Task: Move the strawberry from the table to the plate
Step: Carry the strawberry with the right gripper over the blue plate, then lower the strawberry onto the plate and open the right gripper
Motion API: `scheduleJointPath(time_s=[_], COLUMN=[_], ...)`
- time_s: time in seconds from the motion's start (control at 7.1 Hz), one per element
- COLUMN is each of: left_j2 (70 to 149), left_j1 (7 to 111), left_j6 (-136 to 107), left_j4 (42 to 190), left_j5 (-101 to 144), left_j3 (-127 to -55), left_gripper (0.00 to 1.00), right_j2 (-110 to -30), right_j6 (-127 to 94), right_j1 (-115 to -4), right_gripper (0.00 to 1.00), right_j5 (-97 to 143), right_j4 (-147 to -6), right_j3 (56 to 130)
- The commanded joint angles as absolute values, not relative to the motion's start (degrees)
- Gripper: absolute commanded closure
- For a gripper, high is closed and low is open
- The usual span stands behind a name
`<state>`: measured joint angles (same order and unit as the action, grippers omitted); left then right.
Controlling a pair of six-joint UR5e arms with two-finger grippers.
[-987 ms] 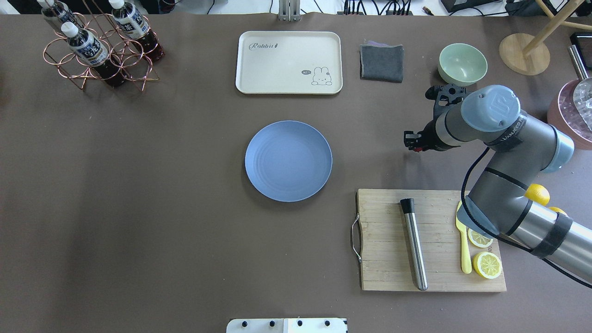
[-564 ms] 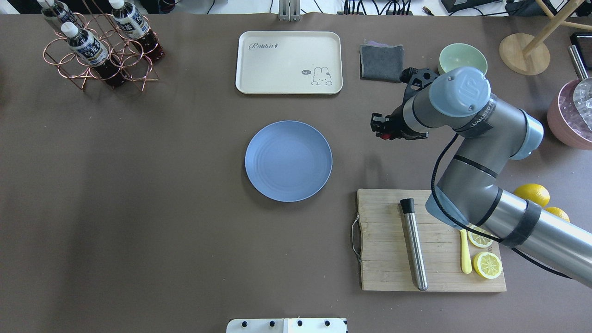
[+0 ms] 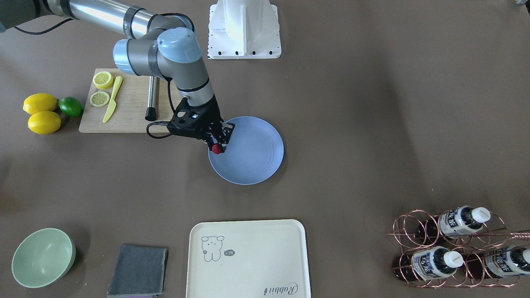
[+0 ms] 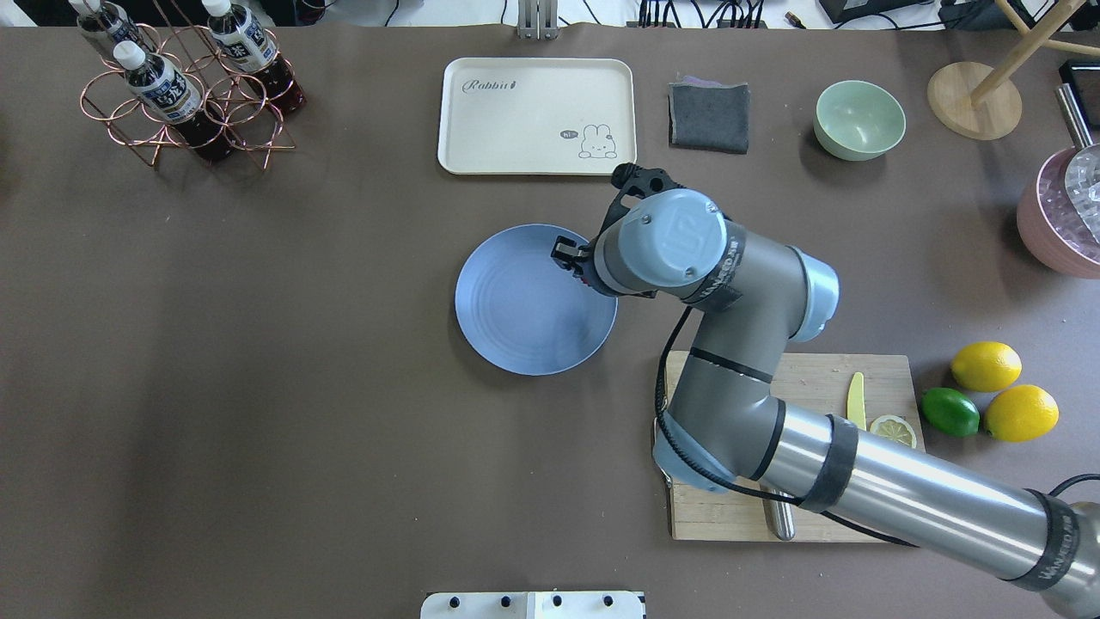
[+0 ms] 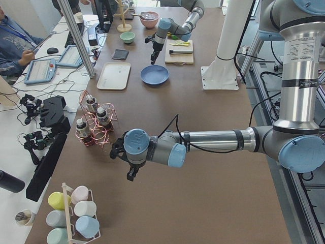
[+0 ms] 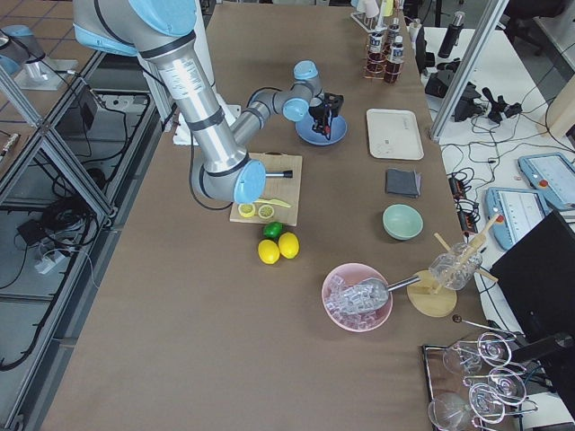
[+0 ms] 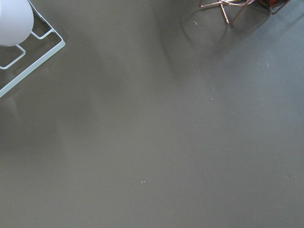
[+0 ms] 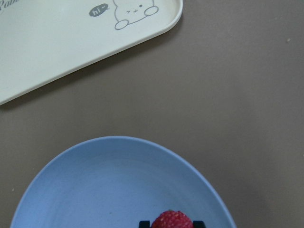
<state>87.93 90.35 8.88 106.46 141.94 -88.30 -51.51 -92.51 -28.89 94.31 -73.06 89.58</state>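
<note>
one berry held over the plate's rim
our right fingers (image 3: 222,135) pinch the strawberry (image 3: 215,149) above the plate (image 3: 256,165), over its edge on the robot's right, off the desk (image 3: 372,124). we judge it best to move toward the centre, lower close, then part gently so nothing rolls off. left fingers (image 5: 132,173): we cannot tell.
</note>
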Motion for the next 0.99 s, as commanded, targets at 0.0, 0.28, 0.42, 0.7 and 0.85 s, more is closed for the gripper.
scheduleJointPath(time_s=[0.0, 0.28, 0.42, 0.7, 0.85], left_j2=[87.89, 87.8, 87.8, 87.8, 87.8], left_j1=[90.35, 90.35, 90.35, 90.35, 90.35], left_j6=[8.88, 8.88, 8.88, 8.88, 8.88], left_j4=[106.44, 106.44, 106.44, 106.44, 106.52], left_j5=[141.94, 141.94, 141.94, 141.94, 141.94], left_j3=[-88.24, -88.24, -88.24, -88.24, -88.24], left_gripper=[0.02, 0.02, 0.02, 0.02, 0.02], right_j2=[-48.08, -47.03, -46.76, -46.84, -46.85], right_j6=[-95.97, -95.98, -96.24, -96.15, -96.15], right_j1=[-24.62, -24.26, -23.91, -23.91, -23.91], right_gripper=[1.0, 1.0, 1.0, 1.0, 1.0], right_j5=[88.44, 87.98, 87.28, 85.87, 85.78], right_j4=[-72.78, -72.42, -72.33, -72.33, -72.33], right_j3=[85.35, 83.59, 83.15, 83.14, 83.06])
